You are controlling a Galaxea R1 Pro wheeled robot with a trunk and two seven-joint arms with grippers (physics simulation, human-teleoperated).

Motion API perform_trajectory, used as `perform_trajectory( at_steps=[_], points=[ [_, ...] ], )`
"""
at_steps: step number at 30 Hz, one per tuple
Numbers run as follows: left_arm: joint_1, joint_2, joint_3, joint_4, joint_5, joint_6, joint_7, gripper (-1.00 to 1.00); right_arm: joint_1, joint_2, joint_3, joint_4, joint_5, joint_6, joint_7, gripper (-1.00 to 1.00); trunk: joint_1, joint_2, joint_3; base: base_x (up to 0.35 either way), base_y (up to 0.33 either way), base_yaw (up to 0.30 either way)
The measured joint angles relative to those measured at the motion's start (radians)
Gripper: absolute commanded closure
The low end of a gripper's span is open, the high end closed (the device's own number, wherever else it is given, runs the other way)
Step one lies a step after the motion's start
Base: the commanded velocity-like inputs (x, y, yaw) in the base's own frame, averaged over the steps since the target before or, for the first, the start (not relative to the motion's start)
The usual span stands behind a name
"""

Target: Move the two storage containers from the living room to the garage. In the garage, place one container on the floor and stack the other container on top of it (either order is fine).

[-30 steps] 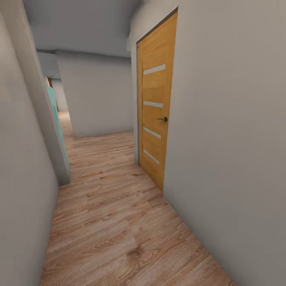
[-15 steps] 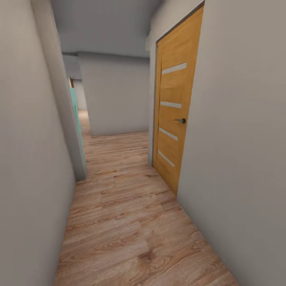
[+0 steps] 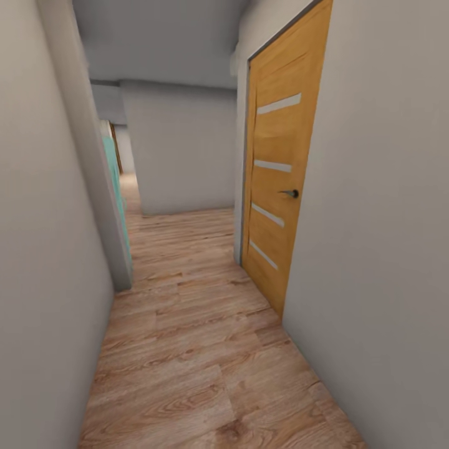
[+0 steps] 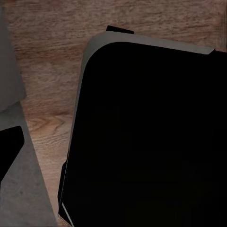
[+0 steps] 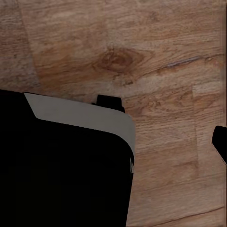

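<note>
Narrow hallway with a wood plank floor [image 3: 187,349] between pale grey walls [image 3: 380,237].

An orange-brown door [image 3: 277,181] with four pale horizontal strips and a dark handle [image 3: 290,193] stands shut on the right. A teal panel [image 3: 116,187] shows on the left, past a wall corner; a grey wall [image 3: 181,149] closes the far end.

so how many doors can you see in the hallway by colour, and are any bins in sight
orange wooden door, shut, on the right: 1
teal door, on the left: 1
brown door, far down the left: 1
orange-red bins: 0
total: 3 doors
</note>
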State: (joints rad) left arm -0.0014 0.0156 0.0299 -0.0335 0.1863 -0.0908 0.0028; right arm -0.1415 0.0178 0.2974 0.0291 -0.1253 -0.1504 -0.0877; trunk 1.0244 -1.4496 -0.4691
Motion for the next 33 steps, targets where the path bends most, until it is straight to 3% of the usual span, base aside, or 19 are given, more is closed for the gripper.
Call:
perform_trajectory(
  at_steps=[17, 20, 23, 25, 33],
  points=[
    [0.000, 0.016, 0.000, -0.008, -0.001, 0.002, 0.003, -1.00, 0.002, 0.000, -0.001, 0.001, -0.007, 0.005, -0.002, -1.00, 0.000, 0.000, 0.000, 0.323, 0.000, 0.000],
    [0.000, 0.017, 0.000, -0.008, 0.032, 0.002, 0.002, -1.00, 0.003, 0.000, -0.001, 0.001, -0.007, 0.004, -0.002, -1.00, 0.000, 0.000, 0.000, 0.323, 0.000, 0.000],
    [0.000, 0.018, -0.001, -0.007, 0.097, 0.002, 0.001, -1.00, 0.003, 0.001, -0.001, 0.001, -0.006, 0.003, 0.000, -1.00, 0.000, 0.000, 0.000, 0.323, 0.000, 0.072],
    [0.000, 0.017, -0.001, -0.006, 0.119, 0.003, 0.000, -1.00, 0.003, 0.000, -0.001, 0.001, -0.005, 0.002, 0.003, -1.00, 0.000, 0.000, 0.000, 0.323, 0.000, 0.215],
    [0.000, 0.017, -0.002, -0.004, 0.130, 0.004, 0.000, -1.00, 0.003, 0.000, -0.001, 0.001, -0.004, 0.001, 0.005, -1.00, 0.000, 0.000, 0.000, 0.323, 0.000, 0.268]
  ],
)
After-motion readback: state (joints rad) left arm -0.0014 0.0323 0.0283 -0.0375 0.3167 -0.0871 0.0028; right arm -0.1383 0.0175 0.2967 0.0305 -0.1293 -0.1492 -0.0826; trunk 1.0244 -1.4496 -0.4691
